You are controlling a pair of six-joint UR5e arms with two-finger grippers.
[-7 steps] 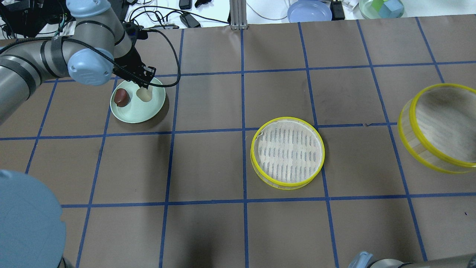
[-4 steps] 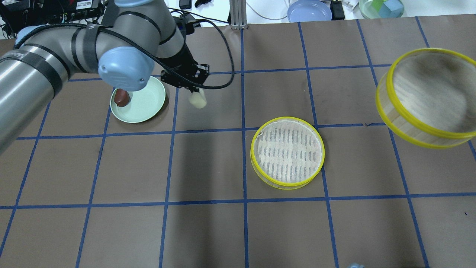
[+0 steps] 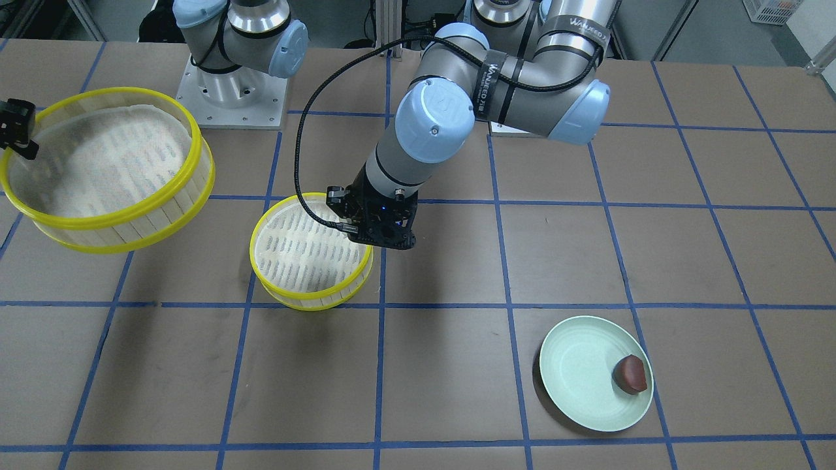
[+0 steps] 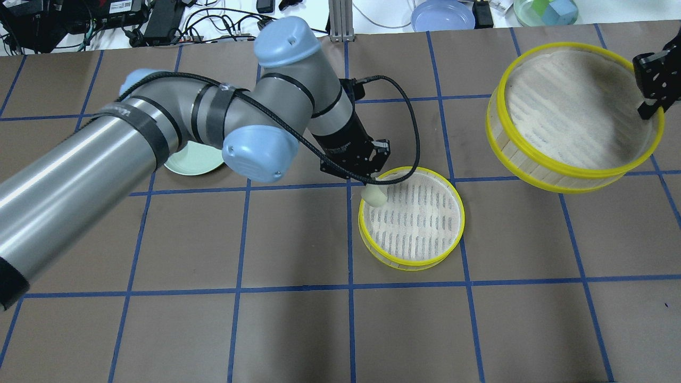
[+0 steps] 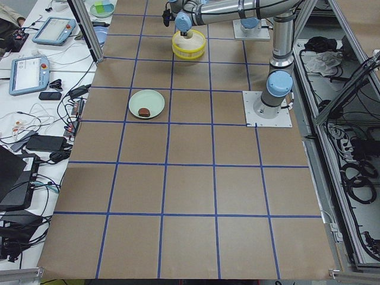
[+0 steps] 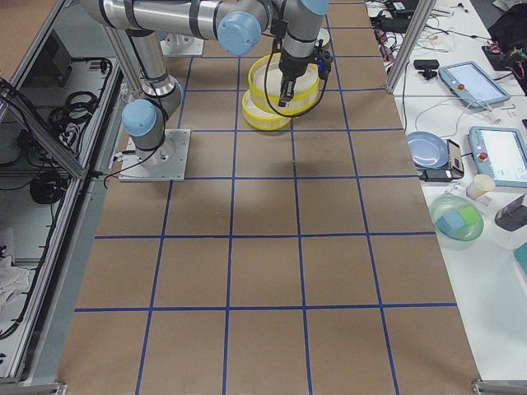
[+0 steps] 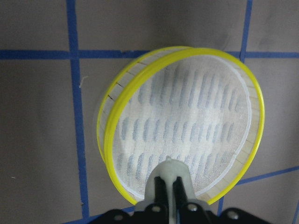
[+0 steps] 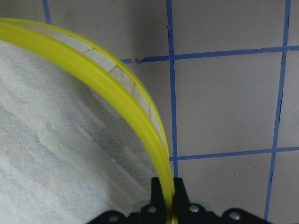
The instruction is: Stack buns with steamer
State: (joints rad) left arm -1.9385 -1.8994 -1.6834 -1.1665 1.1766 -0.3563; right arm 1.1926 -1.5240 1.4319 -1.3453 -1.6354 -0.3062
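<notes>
My left gripper [image 4: 373,186] is shut on the pale cream bun [image 4: 374,196] and holds it just above the left rim of the steamer tray [image 4: 420,223] on the table. The wrist view shows the bun [image 7: 171,171] between the fingers over the tray's white liner [image 7: 187,121]. My right gripper [image 4: 650,103] is shut on the rim of the second steamer tray [image 4: 569,114] and holds it tilted in the air at the far right; its wrist view shows the pinched rim [image 8: 161,154]. The reddish-brown bun [image 3: 631,375] lies on the pale green plate [image 3: 581,372].
In the overhead view my left arm hides most of the green plate [image 4: 194,164]. A blue plate [image 4: 442,16], a bowl of coloured blocks [image 4: 545,11] and cables lie beyond the table's far edge. The robot bases [image 3: 228,98] stand at the near edge.
My left gripper lifted the cream bun off the green plate and carried it right to the table tray's rim. My right gripper raised the second tray and moved it left and farther away.
</notes>
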